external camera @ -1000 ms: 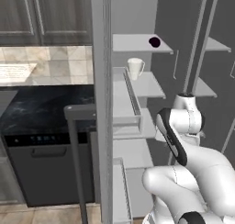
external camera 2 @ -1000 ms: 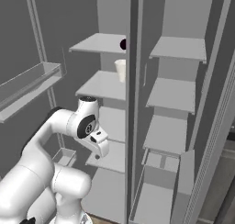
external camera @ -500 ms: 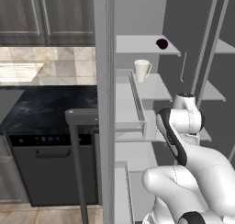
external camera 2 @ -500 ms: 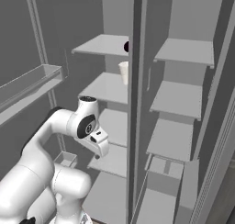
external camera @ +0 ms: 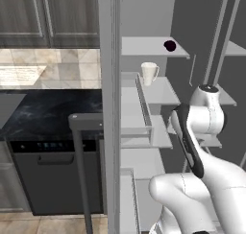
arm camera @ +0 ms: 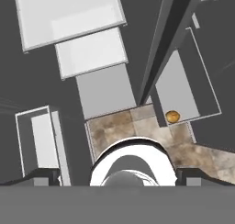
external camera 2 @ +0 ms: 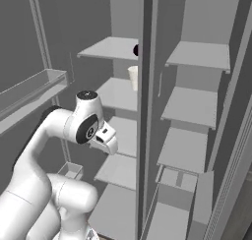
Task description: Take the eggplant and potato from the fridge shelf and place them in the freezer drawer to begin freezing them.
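Note:
The eggplant [external camera: 169, 45], a small dark lump, rests on the top fridge shelf [external camera: 144, 47]; in the right base view the eggplant [external camera 2: 136, 50] is half hidden behind the fridge's centre post. The potato [arm camera: 172, 116] lies far below the hand on a grey outlined surface right of the dark post, beside the tiled floor. My gripper [arm camera: 118, 175] hangs at mid height in front of the shelves, pointing down, open and holding nothing; its fingertips [arm camera: 43, 175] stand wide apart. A low grey box [external camera 2: 174, 182] sits at the bottom right; I cannot tell whether it is the freezer drawer.
A white cup [external camera: 149, 73] stands on the second shelf, below the eggplant. The open fridge door's edge [external camera: 113, 108] rises left of the arm. A dark counter [external camera: 43, 113] and dishwasher [external camera: 48, 175] lie further left. A small see-through bin [external camera 2: 71, 170] sits low on the left.
The whole picture has shifted a little in both base views, so the camera has moved. The arm has changed its pose and the gripper stays open.

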